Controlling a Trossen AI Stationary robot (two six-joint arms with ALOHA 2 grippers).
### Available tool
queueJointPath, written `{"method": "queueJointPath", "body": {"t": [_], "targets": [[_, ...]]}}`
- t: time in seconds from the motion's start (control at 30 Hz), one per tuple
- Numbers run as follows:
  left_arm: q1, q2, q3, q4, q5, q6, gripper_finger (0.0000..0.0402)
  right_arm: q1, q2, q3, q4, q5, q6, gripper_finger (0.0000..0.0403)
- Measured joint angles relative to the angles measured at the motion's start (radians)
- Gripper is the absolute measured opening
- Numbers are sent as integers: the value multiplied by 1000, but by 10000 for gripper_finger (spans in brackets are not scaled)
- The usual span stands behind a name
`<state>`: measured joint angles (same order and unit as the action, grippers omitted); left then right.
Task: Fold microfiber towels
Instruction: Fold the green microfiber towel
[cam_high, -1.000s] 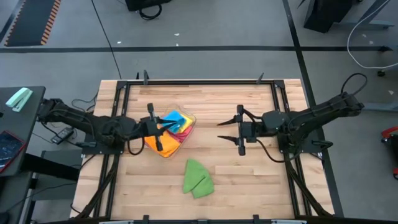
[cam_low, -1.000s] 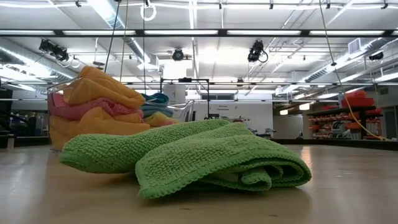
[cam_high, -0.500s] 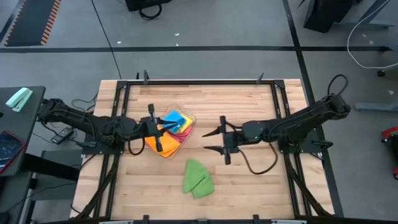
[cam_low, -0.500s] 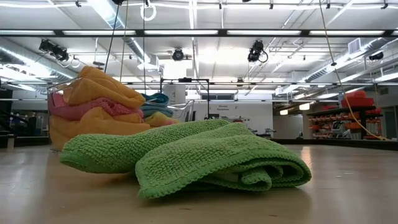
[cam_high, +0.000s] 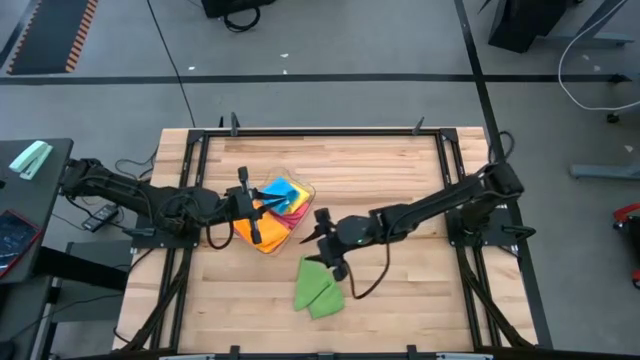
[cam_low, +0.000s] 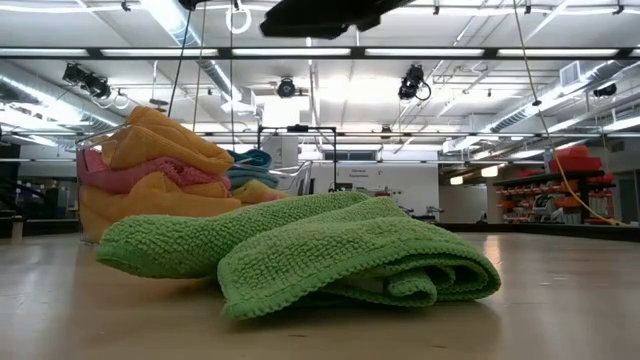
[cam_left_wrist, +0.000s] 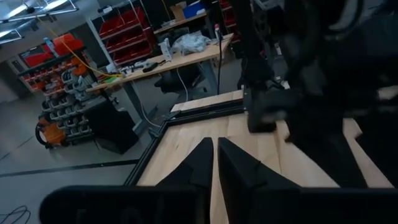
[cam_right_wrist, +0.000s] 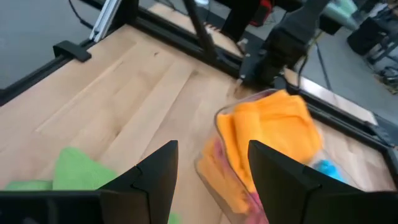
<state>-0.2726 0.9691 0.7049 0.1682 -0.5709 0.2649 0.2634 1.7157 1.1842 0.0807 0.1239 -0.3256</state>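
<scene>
The right gripper (cam_high: 322, 243) hangs over the middle of the table (cam_high: 400, 300) at the end of its long outstretched arm, its two fingers (cam_right_wrist: 163, 163) spread wide apart with nothing between them, just beside the upper edge of the green towel (cam_high: 317, 288) and near the clear tub (cam_high: 305, 205). In its wrist view the green cloth shows past one finger, and the tub with an orange towel (cam_right_wrist: 273, 127) heaped in it shows between and beyond the fingers. The left gripper (cam_high: 264, 205) hovers high over the tub's left side, clear of the cloths, its fingers (cam_left_wrist: 202, 163) drawn almost together with only a thin slit left; they pinch no cloth. The green towel lies loosely folded on the bare wood toward the front of the table, apart from the tub; from table height it fills the foreground as a soft rumpled roll (cam_low: 300, 250). Behind it the tub stands piled with orange, pink (cam_low: 130, 172), yellow and blue (cam_low: 250, 160) towels, the orange one bulging over the rim. Seen from above, the same stack shows blue, yellow, pink and orange layers, with the orange cloth (cam_high: 262, 232) spilling toward the table's front
</scene>
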Motion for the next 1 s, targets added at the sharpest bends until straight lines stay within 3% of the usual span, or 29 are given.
{"method": "queueJointPath", "body": {"t": [0.17, 0.47, 0.77, 1.0], "targets": [[0, 0, 0, 0, 0, -13, 27, -2, 78, 52, -9, -20, -14, 203], [0, 0, 0, -2, 0, -20, 22, -6, 177, 133, -21, -149, 17, 203], [0, 1, 0, -3, 0, -26, 29, 16, 357, 324, -234, -215, 8, 203], [0, 1, 0, -10, 0, -26, 17, 19, 451, 434, -359, -377, -14, 203]]}}
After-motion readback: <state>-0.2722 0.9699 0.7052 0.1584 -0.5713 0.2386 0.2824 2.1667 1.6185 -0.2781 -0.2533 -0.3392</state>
